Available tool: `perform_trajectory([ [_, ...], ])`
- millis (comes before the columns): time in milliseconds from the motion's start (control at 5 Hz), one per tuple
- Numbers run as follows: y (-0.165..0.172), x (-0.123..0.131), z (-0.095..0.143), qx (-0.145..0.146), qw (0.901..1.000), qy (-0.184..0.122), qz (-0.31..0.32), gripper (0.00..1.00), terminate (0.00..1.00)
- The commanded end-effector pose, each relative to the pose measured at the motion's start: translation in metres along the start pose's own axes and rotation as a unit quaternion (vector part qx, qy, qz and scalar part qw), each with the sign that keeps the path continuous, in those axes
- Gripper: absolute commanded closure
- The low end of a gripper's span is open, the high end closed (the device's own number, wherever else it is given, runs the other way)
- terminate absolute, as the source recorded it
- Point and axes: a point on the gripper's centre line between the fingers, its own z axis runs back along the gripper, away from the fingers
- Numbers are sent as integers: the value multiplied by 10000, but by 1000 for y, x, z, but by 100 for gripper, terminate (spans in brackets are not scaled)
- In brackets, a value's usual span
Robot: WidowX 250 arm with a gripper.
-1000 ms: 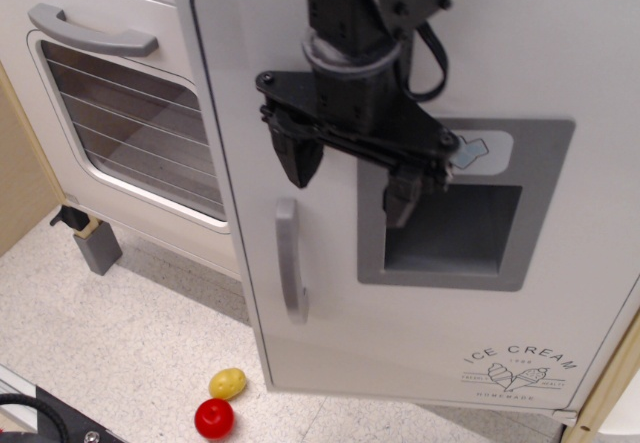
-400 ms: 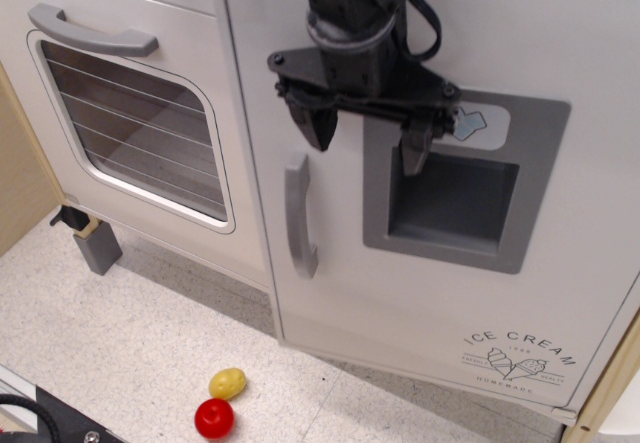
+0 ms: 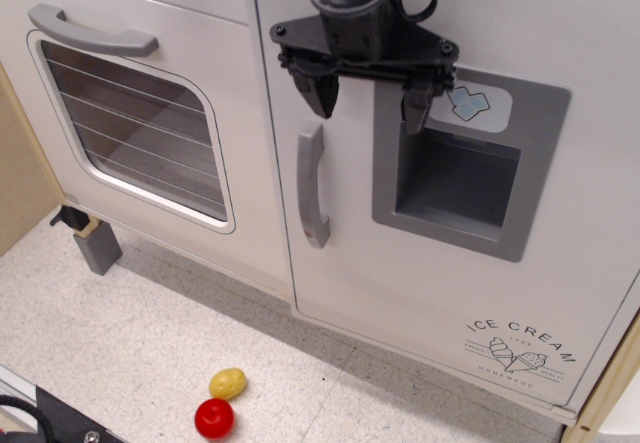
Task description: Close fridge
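While the gripper (image 3: 368,91) hung wide open and empty in front of the fridge (image 3: 440,293) door's face, that door sat flush beside the oven (image 3: 130,123); a yellow ball (image 3: 227,383) and red ball (image 3: 214,418) lay on the speckled floor (image 3: 120,333).

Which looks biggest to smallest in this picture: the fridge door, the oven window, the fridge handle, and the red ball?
1. Fridge door
2. Oven window
3. Fridge handle
4. Red ball

The ball lies nearer the camera yet looks smallest anyway.
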Motion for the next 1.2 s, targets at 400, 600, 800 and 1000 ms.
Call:
perform_trajectory([
  [400,10,14,17,-58,9999,-23,84,0,0],
  [600,14,-3,21,-8,9999,86,-110,0,0],
  [800,19,-19,23,43,9994,185,-288,0,0],
  [1000,19,-19,23,43,9994,185,-288,0,0],
])
